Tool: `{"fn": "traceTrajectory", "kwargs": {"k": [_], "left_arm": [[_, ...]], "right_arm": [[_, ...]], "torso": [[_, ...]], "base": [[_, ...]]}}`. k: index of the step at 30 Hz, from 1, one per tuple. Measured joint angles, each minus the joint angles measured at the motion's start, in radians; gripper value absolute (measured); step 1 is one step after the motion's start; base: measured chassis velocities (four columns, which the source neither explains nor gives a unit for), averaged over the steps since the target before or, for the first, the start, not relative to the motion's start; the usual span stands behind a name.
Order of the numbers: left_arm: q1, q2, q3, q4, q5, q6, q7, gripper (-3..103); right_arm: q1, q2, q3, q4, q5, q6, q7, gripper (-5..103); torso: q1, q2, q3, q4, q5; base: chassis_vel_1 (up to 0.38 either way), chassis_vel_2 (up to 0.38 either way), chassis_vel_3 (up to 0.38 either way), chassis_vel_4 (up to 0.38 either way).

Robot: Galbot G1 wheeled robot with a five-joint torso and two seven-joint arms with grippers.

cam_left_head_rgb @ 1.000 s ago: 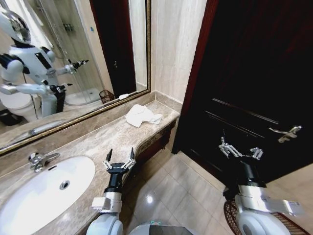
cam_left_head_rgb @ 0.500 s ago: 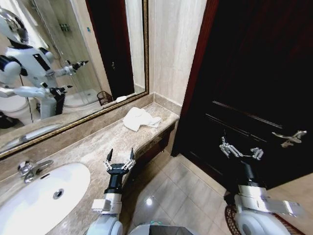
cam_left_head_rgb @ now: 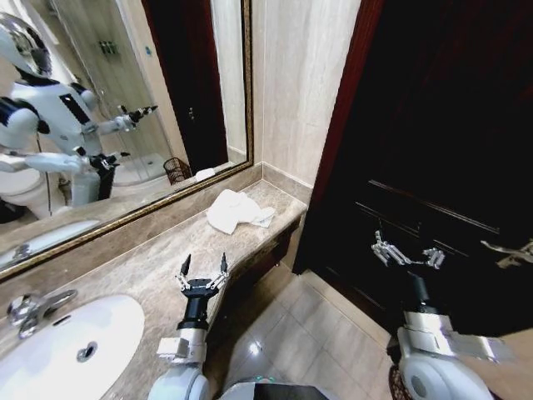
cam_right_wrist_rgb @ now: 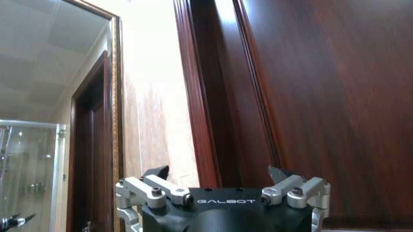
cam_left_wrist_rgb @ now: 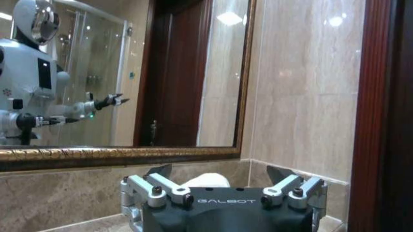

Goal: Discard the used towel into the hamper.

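Observation:
The used towel is a crumpled white cloth lying on the marble counter's far right end, by the wall corner. My left gripper hovers open over the counter's front edge, well short of the towel and pointing toward it. In the left wrist view the towel shows beyond the left gripper, between its spread fingers. My right gripper stands open with nothing in it in front of the dark door, and the right wrist view shows it facing that door. In the mirror, a small dark openwork basket shows as a reflection.
The marble counter runs along a gold-framed mirror, with a white sink and a chrome faucet at the left. A dark wooden door with a lever handle stands at the right. Glossy tiled floor lies between counter and door.
The whole head view has shifted, so the camera moved: sink and faucet slid toward the lower left edge and the door takes up more of the right. Both grippers keep the same open pose.

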Motion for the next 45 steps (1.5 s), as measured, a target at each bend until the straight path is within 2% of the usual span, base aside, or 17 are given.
{"fn": "traceTrajectory", "kwargs": {"k": [8, 12, 16, 20, 22, 23, 25, 28, 31, 35, 36, 38, 39, 44, 45], "left_arm": [[-0.014, 0.0, -0.038, 0.022, -0.041, 0.024, -0.001, 99], [-0.062, 0.0, -0.131, 0.025, -0.148, 0.094, -0.022, 98], [-0.08, 0.012, -0.172, 0.027, -0.198, 0.114, -0.044, 100], [-0.104, 0.107, -0.214, 0.009, -0.316, 0.19, -0.057, 100], [-0.11, 0.123, -0.219, 0.0, -0.336, 0.208, -0.057, 100], [-0.124, 0.152, -0.227, -0.019, -0.384, 0.26, -0.057, 100], [-0.128, 0.162, -0.228, -0.026, -0.401, 0.279, -0.057, 100], [-0.175, 0.228, -0.243, -0.046, -0.514, 0.382, -0.077, 100], [-0.199, 0.244, -0.25, -0.036, -0.542, 0.408, -0.09, 100], [-0.287, 0.304, -0.263, 0.0, -0.622, 0.477, -0.125, 100], [-0.287, 0.304, -0.263, 0.0, -0.622, 0.477, -0.125, 100], [-0.349, 0.359, -0.267, 0.046, -0.663, 0.512, -0.144, 100], [-0.349, 0.359, -0.267, 0.046, -0.663, 0.512, -0.144, 100], [-0.461, 0.468, -0.254, 0.132, -0.778, 0.563, -0.191, 100], [-0.461, 0.468, -0.254, 0.132, -0.778, 0.563, -0.191, 100]], "right_arm": [[-0.009, -0.027, 0.007, -0.001, 0.016, 0.009, -0.01, 100], [-0.012, -0.066, 0.007, 0.0, 0.051, -0.012, -0.005, 100], [-0.02, -0.061, 0.009, 0.006, 0.054, -0.015, -0.003, 100], [-0.05, -0.016, 0.011, 0.025, 0.047, -0.02, 0.003, 100], [-0.057, -0.011, 0.011, 0.025, 0.046, -0.017, 0.001, 100], [-0.07, -0.009, 0.016, 0.025, 0.043, -0.009, -0.002, 100], [-0.074, -0.009, 0.019, 0.025, 0.043, -0.006, -0.003, 100], [-0.08, -0.001, 0.022, 0.026, 0.034, 0.001, -0.004, 100], [-0.082, 0.002, 0.013, 0.026, 0.024, 0.002, -0.004, 100], [-0.087, -0.005, 0.007, 0.026, 0.004, 0.002, -0.005, 100], [-0.087, -0.005, 0.007, 0.026, 0.004, 0.002, -0.005, 100], [-0.089, -0.003, 0.008, 0.026, -0.008, 0.001, -0.005, 100], [-0.089, -0.003, 0.008, 0.026, -0.008, 0.001, -0.005, 100], [-0.102, 0.017, 0.003, 0.027, -0.039, 0.003, -0.011, 100], [-0.102, 0.017, 0.003, 0.027, -0.039, 0.003, -0.011, 100]], "torso": [[0.0, 0.0, 0.0, -0.0001, -0.0005], [0.0, 0.0, 0.0, -0.0001, -0.0006], [-0.001, 0.0, 0.0, 0.0001, -0.0005], [0.0, 0.0, 0.0, -0.0001, -0.0004], [0.0, 0.0, 0.0, -0.0001, -0.0004], [0.0, 0.0, 0.0, -0.0001, -0.0006], [0.0, 0.0, 0.0, -0.0001, -0.0007], [0.0, 0.0, 0.0, -0.0002, -0.0006], [0.0, 0.0, 0.0, 0.0, -0.0004], [0.0, 0.0, 0.0, 0.0, -0.0006], [0.0, 0.0, 0.0, 0.0, -0.0006], [0.0, 0.0, 0.0, 0.0, -0.0006], [0.0, 0.0, 0.0, 0.0, -0.0006], [0.0, 0.0, 0.0, -0.0001, -0.0006], [0.0, 0.0, 0.0, -0.0001, -0.0006]], "base": [[-0.044, 0.045, 0.042, -0.042], [0.0, 0.0, 0.0, 0.0], [0.0, 0.0, 0.0, 0.0], [0.0, 0.0, 0.0, 0.0], [0.0, 0.0, 0.0, 0.0], [0.0, 0.0, 0.0, 0.0], [0.0, 0.0, 0.0, 0.0], [0.0, 0.0, 0.0, 0.0], [0.0, 0.0, 0.0, 0.0], [0.0, 0.0, 0.0, 0.0], [0.0, 0.0, 0.0, 0.0], [0.0, 0.0, 0.0, 0.0], [0.0, 0.0, 0.0, 0.0], [0.0, 0.0, 0.0, 0.0], [0.0, 0.0, 0.0, 0.0]]}}
